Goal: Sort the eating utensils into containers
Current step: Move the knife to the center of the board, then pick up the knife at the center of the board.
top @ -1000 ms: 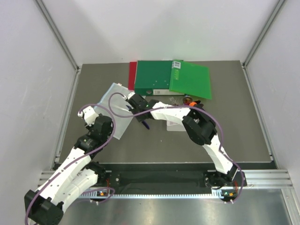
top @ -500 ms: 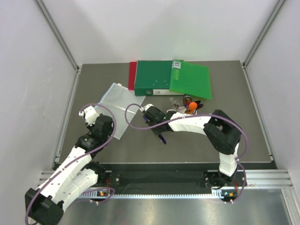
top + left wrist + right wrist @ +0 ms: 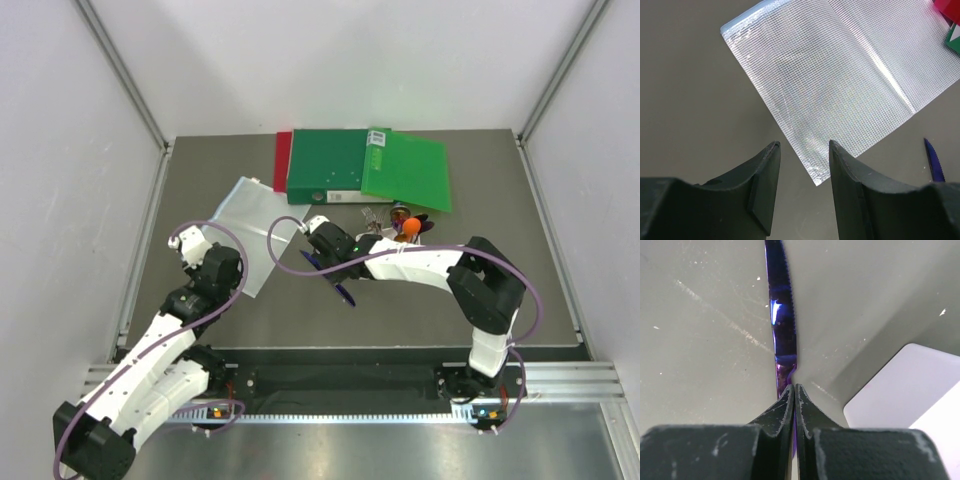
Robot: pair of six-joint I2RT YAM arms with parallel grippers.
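The right arm stretches leftward, low over the table (image 3: pixel 520 270). The right gripper (image 3: pixel 792 395) is pinched tight on the handle of a dark blue knife (image 3: pixel 782 315), whose blade points straight out beyond the fingertips, near the clear sheet (image 3: pixel 840 75). The folded left arm's left gripper (image 3: pixel 802 150) hangs half-spread and empty above that sheet.

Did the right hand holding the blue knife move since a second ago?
Yes. In the top view the right hand, shut on the dark blue knife, went right and nearer the arm bases, off the clear sheet.
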